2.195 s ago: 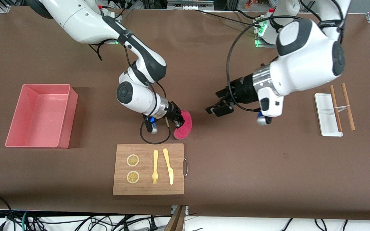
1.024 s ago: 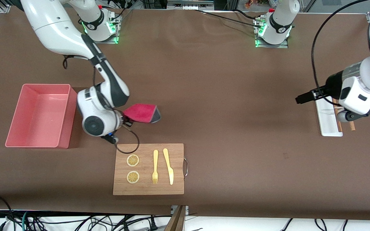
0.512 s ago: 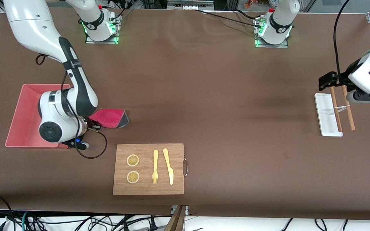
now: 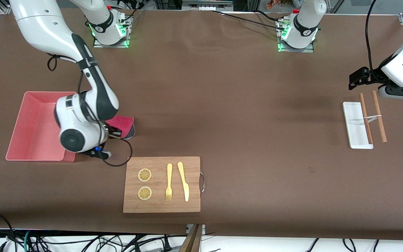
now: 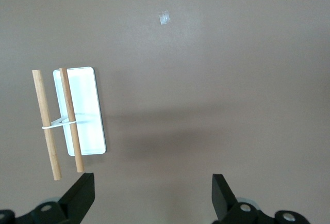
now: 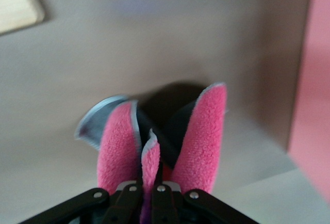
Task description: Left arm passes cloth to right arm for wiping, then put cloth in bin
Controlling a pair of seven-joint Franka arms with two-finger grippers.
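Cloth (image 4: pixel 124 124), magenta-pink face w/ dark grey backing, is pinched in my right gripper (image 6: pixel 148 190). Right fingers (image 6: pixel 127 195) are clenched tight on a folded edge; the rest of the fabric fans out past my fingertips in two pink lobes w/ a grey-edged flap to one side. In the front view the cloth sits low over the brown table (image 4: pixel 243 105), just beside the bin's wall toward the left arm's end; whether it touches the tabletop I cannot tell.

Bin (image 4: pixel 30 126): salmon-pink rectangular box, next to my right gripper on the side toward the right arm's end of the table. My right wrist partly overlaps its rim in the front view. One bin wall shows at the edge of the right wrist view (image 6: pixel 309 74).

Cutting board (image 4: pixel 162 184): wooden, nearer the front camera than my right fingers; carries two lemon slices (image 4: pixel 145 175), a yellow fork (image 4: pixel 169 182) and a yellow knife (image 4: pixel 183 180).

My left gripper (image 5: pixel 154 193) waits, fingers (image 5: pixel 81 193) released and spread wide, grasping nothing. It hangs over bare table near the white tray (image 5: pixel 80 110) at the left arm's end. Two wooden sticks (image 5: pixel 70 120), tied w/ a white band, run along one long side of the tray, well apart from my left fingertips.
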